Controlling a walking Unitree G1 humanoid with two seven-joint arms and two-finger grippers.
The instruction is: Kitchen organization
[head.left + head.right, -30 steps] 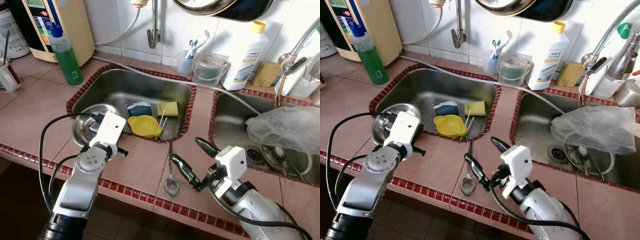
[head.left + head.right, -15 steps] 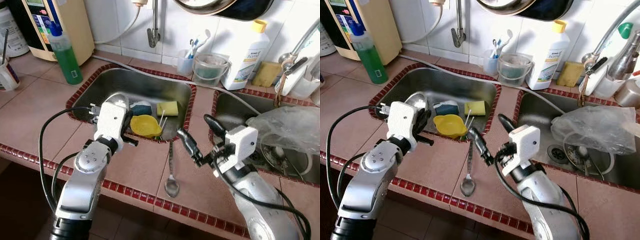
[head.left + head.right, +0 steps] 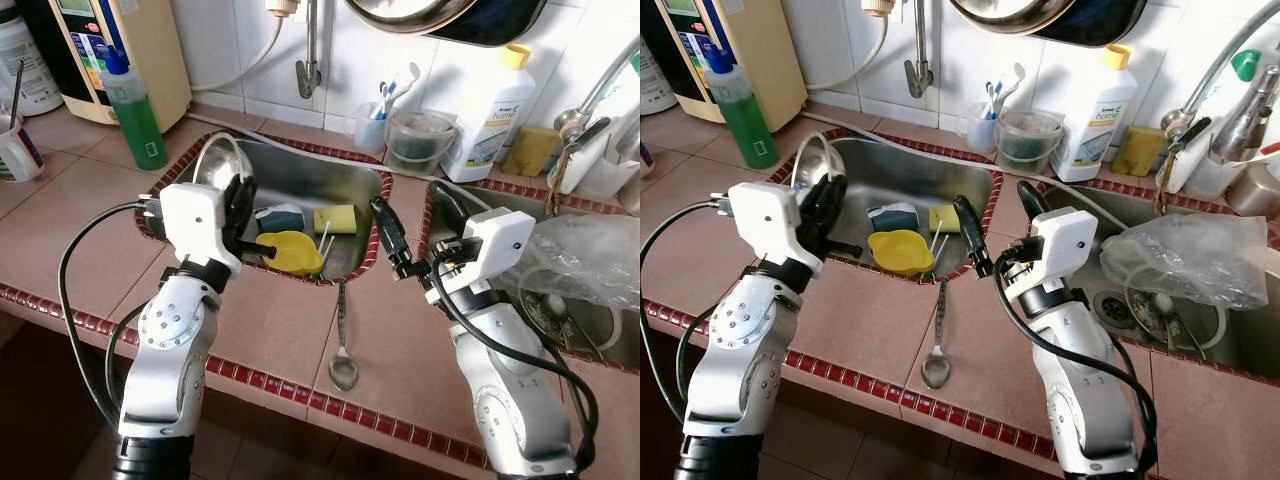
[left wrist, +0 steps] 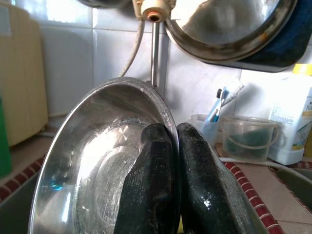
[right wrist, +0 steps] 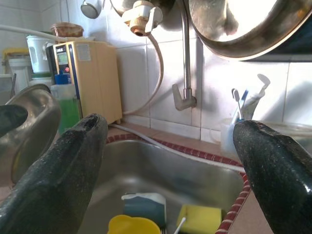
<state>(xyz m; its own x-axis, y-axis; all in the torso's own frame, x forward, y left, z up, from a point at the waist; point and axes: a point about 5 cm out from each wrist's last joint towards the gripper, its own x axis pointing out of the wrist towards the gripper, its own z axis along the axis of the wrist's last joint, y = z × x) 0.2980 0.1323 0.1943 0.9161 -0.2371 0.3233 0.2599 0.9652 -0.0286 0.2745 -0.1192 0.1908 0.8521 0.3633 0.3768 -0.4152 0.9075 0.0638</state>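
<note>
stainless, thin and slick, the steel bowl (image 3: pixel 218 165) is light but slippery, so my left hand (image 4: pixel 173 161) pinches its rim while my right hand (image 3: pixel 410 222) hangs open.

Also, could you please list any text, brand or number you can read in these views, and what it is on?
"home": white detergent bottle with the yellow cap, partly legible.
Beige water dispenser: panel labels too small to read.
Green soap bottle: no legible label.
Nothing else is readable.
</note>
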